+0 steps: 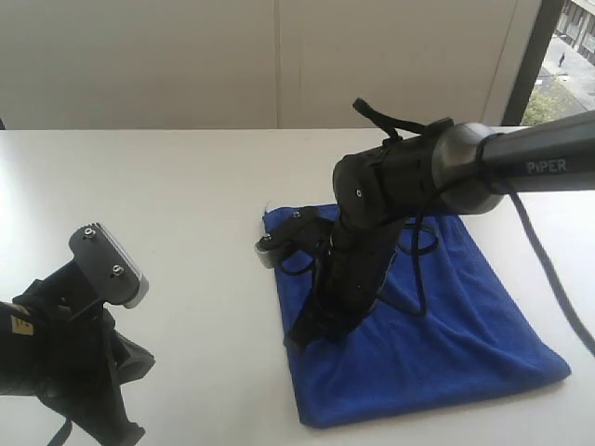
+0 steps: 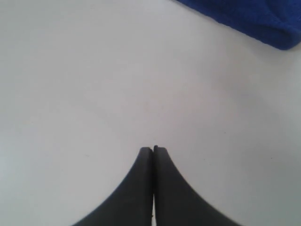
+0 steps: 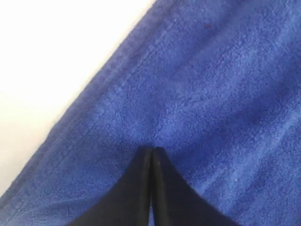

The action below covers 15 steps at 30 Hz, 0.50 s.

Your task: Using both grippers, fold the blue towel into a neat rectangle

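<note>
The blue towel [image 1: 465,316] lies folded into a rough rectangle on the white table, right of the middle. My right gripper [image 1: 299,342] reaches down onto it close to its left edge. In the right wrist view this gripper [image 3: 151,149] is shut, with its tips against the towel [image 3: 211,84] just inside the hemmed edge and no cloth showing between the jaws. My left gripper [image 2: 153,149] is shut and empty over bare table. A corner of the towel [image 2: 254,19] lies well beyond it. The left arm [image 1: 65,344] sits at the lower left, apart from the towel.
The white table [image 1: 186,186] stretches to the left and behind the towel. A pale wall runs along its far edge, and a window [image 1: 567,56] is at the upper right. The right arm's cables [image 1: 423,251] hang over the towel.
</note>
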Tool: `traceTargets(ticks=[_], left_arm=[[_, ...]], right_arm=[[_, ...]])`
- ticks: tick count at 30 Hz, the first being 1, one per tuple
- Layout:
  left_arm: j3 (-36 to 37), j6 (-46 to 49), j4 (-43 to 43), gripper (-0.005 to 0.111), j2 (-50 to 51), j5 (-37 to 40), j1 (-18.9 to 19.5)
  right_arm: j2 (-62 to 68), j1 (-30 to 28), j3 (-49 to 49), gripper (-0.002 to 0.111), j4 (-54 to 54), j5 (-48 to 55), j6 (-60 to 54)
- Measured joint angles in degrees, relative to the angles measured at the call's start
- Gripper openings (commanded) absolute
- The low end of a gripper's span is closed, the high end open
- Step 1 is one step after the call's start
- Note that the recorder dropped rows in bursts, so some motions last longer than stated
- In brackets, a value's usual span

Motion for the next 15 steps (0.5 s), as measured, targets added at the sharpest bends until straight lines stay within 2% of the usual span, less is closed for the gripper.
traceTargets(ticks=[6, 15], left_arm=[[0.0, -0.1, 0.0, 0.0, 0.0, 0.0, 0.0], [0.0, -0.1, 0.0, 0.0, 0.0, 0.0, 0.0]], right_arm=[[0.1, 0.7, 0.2, 0.0, 0.5, -1.1, 0.0], [2.1, 5.1, -0.2, 0.0, 0.1, -3.3, 0.0]])
